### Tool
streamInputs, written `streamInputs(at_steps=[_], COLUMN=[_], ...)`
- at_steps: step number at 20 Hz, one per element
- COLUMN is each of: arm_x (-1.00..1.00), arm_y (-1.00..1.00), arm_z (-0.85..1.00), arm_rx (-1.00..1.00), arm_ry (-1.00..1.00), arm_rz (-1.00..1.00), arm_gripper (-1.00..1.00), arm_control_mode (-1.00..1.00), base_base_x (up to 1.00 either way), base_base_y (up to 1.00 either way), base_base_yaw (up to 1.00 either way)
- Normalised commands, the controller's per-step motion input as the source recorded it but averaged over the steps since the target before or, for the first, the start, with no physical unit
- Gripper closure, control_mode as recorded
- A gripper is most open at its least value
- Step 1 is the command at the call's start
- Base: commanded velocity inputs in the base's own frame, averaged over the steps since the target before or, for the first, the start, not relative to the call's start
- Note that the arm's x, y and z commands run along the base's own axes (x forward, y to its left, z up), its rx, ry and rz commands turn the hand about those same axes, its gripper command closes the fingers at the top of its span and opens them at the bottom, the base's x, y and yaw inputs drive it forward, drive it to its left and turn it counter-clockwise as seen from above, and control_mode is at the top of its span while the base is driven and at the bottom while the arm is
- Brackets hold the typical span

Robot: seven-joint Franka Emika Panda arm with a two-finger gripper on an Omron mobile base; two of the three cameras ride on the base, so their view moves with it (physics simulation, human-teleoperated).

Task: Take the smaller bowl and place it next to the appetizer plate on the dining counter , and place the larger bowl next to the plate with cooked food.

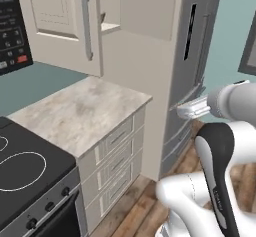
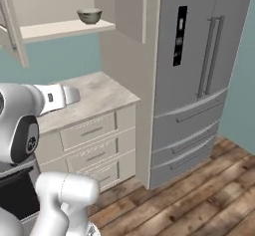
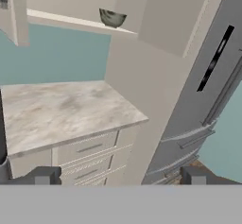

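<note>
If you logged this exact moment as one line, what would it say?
phase: approach | bowl: on open cabinet shelf | gripper: open, empty, aimed toward counter and shelf | fridge: shut

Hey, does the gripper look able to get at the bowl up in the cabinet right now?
Probably yes: the bowl sits on the open shelf with its door swung aside, though the open gripper is well below it.

**Surfaces and finishes**

The counter [image 2: 94,93] has a matt, veined beige marble top over smooth painted drawers with brushed metal pulls. The fridge [image 2: 199,56] looks like satin grey metal. The floor [image 2: 209,195] is grained brown wood planks. The bowl [image 2: 89,15] on the shelf [image 2: 60,29] shows mottled grey-green glaze. The stovetop [image 1: 25,166] is glossy black glass.
</note>
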Motion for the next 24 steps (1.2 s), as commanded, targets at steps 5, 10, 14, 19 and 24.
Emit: streamInputs(at_steps=[5, 10, 14, 19, 24], arm_x=[0.0, 0.0, 0.0, 0.0, 0.0], arm_y=[0.0, 0.0, 0.0, 0.0, 0.0], arm_z=[0.0, 0.0, 0.0, 0.0, 0.0], arm_rx=[0.0, 0.0, 0.0, 0.0, 0.0], arm_ry=[0.0, 0.0, 0.0, 0.0, 0.0], arm_rz=[0.0, 0.0, 0.0, 0.0, 0.0], arm_gripper=[-1.0, -1.0, -1.0, -1.0, -1.0], arm_control_mode=[1.0, 1.0, 1.0, 1.0, 1.0], base_base_x=[0.62, 0.67, 0.88, 0.93, 0.78], base_base_y=[-0.08, 0.0, 0.0, 0.0, 0.04], base_base_yaw=[0.09, 0.09, 0.13, 0.14, 0.08])
